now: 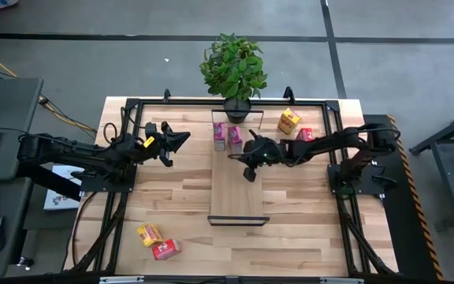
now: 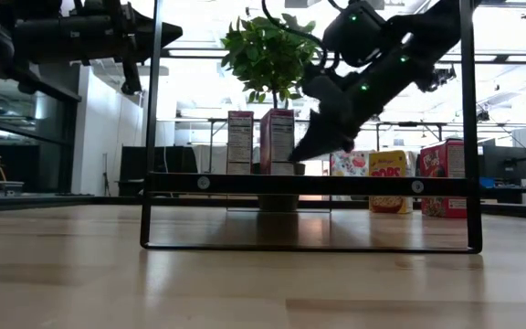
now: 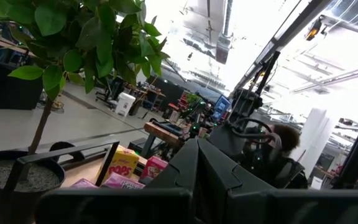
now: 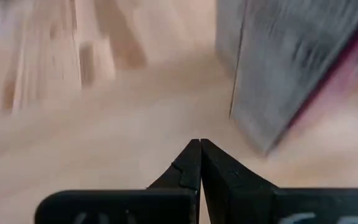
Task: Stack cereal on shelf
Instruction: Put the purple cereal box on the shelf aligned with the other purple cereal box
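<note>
Red box (image 1: pixel 165 249) lies on table; closed right tool (image 1: pixel 248 175) above shelf (image 1: pixel 238 197)

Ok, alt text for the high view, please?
Two pink boxes stand on the shelf, the shut right gripper over it. The shut left gripper hovers left; four more boxes sit on the table.

shelf (image 1: pixel 237 189) pale wood, thin black frame | two pink boxes (image 1: pixel 227 136) just beside right pincer (image 1: pixel 248 170), dark | yellow box (image 1: pixel 289 121), red box (image 1: pixel 305 135) behind it | yellow box (image 1: pixel 149 234), red box (image 1: pixel 165 249) right next to it | plant (image 1: pixel 233 65) green, black pot | table (image 1: pixel 172 197) striped blond wood
</note>
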